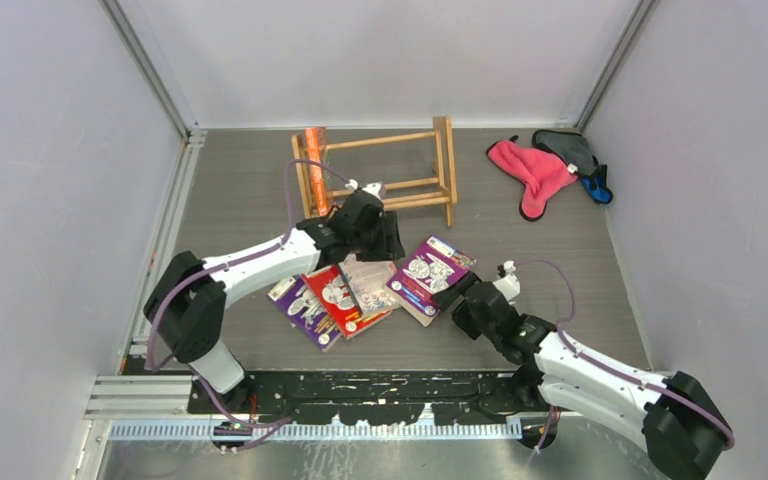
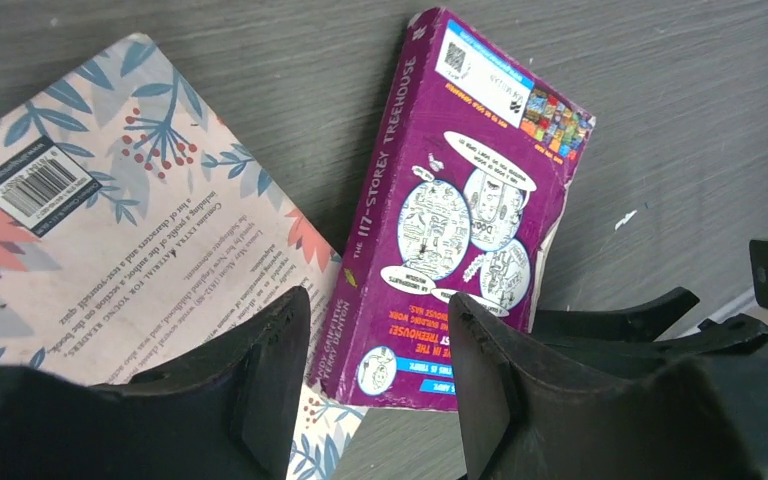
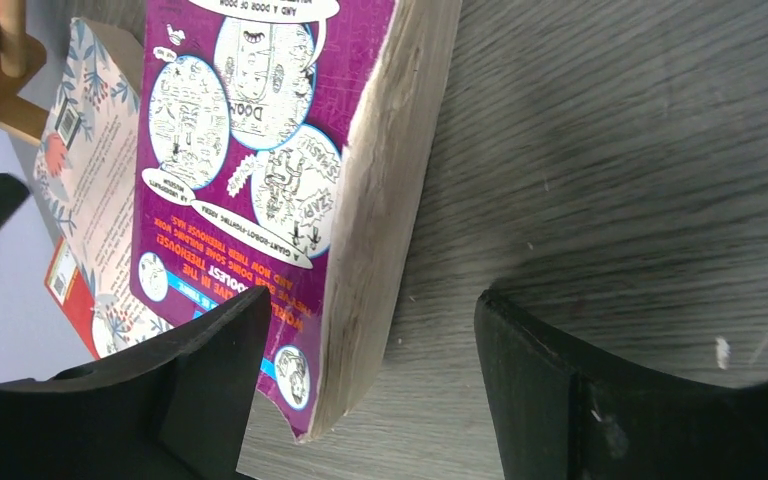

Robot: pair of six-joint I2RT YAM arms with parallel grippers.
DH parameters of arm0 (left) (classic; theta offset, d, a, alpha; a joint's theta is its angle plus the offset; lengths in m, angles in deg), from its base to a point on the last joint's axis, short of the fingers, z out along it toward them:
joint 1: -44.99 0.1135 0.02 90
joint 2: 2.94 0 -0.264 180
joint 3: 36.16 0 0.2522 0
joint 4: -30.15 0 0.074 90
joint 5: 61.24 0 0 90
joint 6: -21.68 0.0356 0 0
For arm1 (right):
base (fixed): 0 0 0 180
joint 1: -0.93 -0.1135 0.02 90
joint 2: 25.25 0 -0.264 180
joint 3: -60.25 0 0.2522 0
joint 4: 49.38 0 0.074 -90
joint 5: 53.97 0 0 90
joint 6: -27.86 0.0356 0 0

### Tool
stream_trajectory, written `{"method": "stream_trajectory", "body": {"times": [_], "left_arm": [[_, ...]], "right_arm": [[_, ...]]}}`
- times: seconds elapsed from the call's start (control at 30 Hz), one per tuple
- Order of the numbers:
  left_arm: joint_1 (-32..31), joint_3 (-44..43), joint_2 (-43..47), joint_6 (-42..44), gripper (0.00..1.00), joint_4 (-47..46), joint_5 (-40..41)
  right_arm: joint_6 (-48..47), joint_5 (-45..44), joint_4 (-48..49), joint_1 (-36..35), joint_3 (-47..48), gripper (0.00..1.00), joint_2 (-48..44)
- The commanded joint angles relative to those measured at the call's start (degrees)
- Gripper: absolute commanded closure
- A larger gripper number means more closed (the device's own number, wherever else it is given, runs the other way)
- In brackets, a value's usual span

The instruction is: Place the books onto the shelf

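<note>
Right gripper (image 3: 368, 312): jaws apart, corner of purple book (image 3: 260, 150) sits in the gap. Bare table (image 3: 640, 150) to its right, free. Left gripper (image 2: 375, 325): jaws apart above purple book and pale book (image 2: 110, 230), with the two books touching. Shelf (image 1: 380, 170) just beyond it blocks forward. Right gripper close on its right.

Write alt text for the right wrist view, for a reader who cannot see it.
A purple book lies on a grey wood-grain table, its page edge toward the camera, one corner between the open black fingers. A pale floral book lies beside it, a corner of the wooden shelf beyond.
</note>
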Motion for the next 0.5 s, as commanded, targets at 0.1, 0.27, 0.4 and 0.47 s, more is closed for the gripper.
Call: {"method": "stream_trajectory", "body": {"times": [0.1,0.27,0.4,0.47], "left_arm": [[5.69,-0.96,-5.38,-2.64,0.47,-4.62,-15.42],[7.26,-1.73,-8.5,-3.0,0.47,-8.57,-21.49],[7.45,-4.33,-11.89,-3.26,0.47,-8.44,-24.22],[7.4,-4.31,-12.58,-3.86,0.47,-9.11,-23.95]], "right_arm": [[0.48,0.68,7.18,1.99,-0.22,0.2,2.01],[-0.15,2.72,7.08,4.75,-1.12,0.2,1.55],[-0.95,4.88,8.48,6.99,-1.67,0.21,2.64],[-1.36,5.88,9.6,7.94,-1.68,0.21,3.65]]}}
